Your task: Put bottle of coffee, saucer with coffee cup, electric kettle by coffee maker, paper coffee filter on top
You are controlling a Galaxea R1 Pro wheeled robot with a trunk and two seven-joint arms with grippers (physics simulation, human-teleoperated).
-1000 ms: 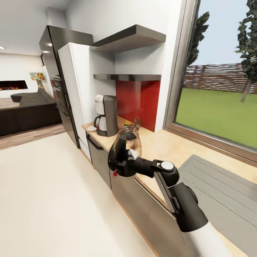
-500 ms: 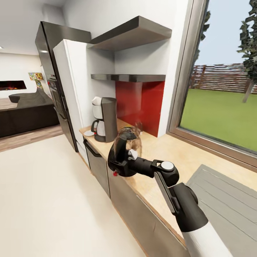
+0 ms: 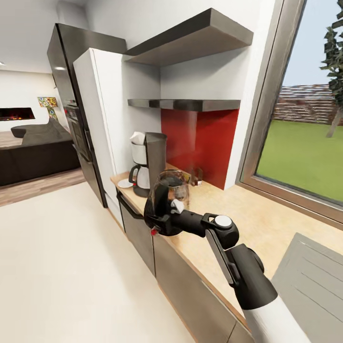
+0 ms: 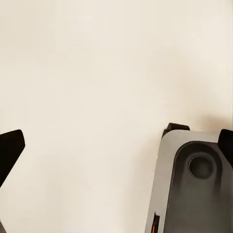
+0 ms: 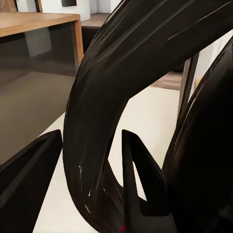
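Closer now than a second ago, the coffee maker and the red backsplash fill more of the head view, which reads as the robot's base rolling along the desk rather than anything on it shifting; the right arm keeps the same pose in the picture throughout. The right claw is clamped on the dark handle of the electric kettle, a glass-bodied jug held up over the desk's front edge, short of the coffee maker. In the right wrist view that handle arcs between the claw's fingers. The left claw hangs spread wide with nothing in it, over pale floor beside the robot's base. A saucer lies on the desk just beside the coffee maker's far side, and a small object I cannot identify stands near the backsplash. The step in hand looks like carrying the kettle to a spot next to the coffee maker. To do it well, stop the base first, keep the kettle upright, bring it down on the bare desk on the near side, close but not bumping, and release only once it rests flat.
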